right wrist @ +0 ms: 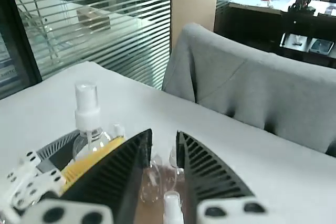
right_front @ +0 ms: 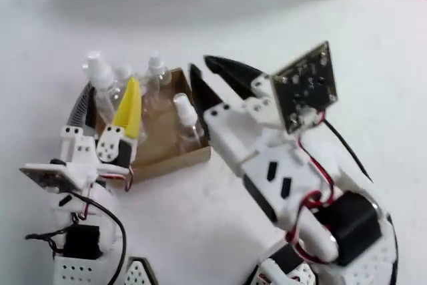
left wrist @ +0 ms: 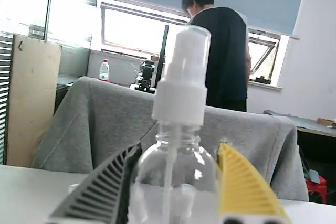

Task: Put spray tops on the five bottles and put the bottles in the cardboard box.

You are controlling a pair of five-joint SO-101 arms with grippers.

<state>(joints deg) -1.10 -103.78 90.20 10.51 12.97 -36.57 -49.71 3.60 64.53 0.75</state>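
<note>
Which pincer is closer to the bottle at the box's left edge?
Left. The left pincer holds that bottle between its fingers; the right pincer is at the opposite edge of the box, apart from it.

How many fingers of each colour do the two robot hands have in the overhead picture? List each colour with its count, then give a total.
Yellow finger: 1
Grey finger: 1
Black fingers: 2
Total: 4
</note>
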